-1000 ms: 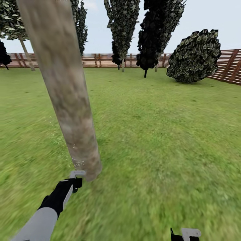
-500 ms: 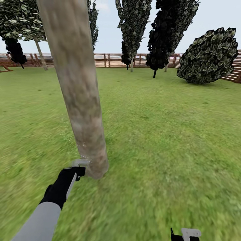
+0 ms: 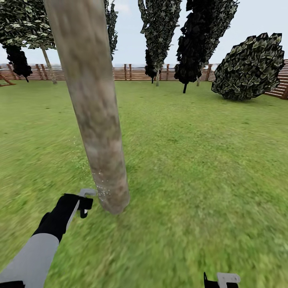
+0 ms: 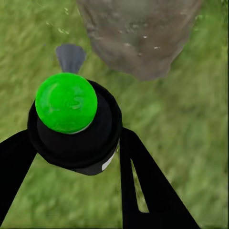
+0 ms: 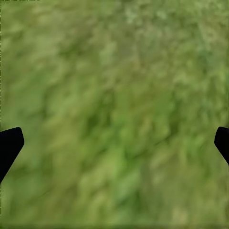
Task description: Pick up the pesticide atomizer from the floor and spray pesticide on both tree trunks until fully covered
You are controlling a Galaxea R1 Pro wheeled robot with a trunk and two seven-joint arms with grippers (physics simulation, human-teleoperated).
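Observation:
A tree with a thick mottled grey-tan trunk (image 3: 96, 120) rises from the garden lawn (image 3: 192, 160) just ahead of me. My left gripper (image 3: 82, 203) is shut on the pesticide atomizer (image 3: 86, 194) low beside the trunk's base, on its left side. In the left wrist view the atomizer (image 4: 71, 124) has a black body, a bright green cap and a grey nozzle aimed toward the trunk base (image 4: 138, 33). Fine white specks of pesticide (image 3: 102, 189) dot the lowest part of the trunk. My right gripper (image 5: 114, 143) hangs open over bare grass, and its tip shows at the head view's bottom edge (image 3: 224, 279).
A brown slat fence (image 3: 120, 73) closes the lawn at the back and right. Along it stand several dark-leaved trees (image 3: 158, 36), a near-black one (image 3: 200, 40), a round bush (image 3: 250, 66) and a pale-trunked tree (image 3: 49, 66) at far left. Open grass lies to the right.
The view first shifted, moving the scene rightward in the picture. Since then the left gripper with the atomizer has drawn back leftward, a little away from the trunk's base.

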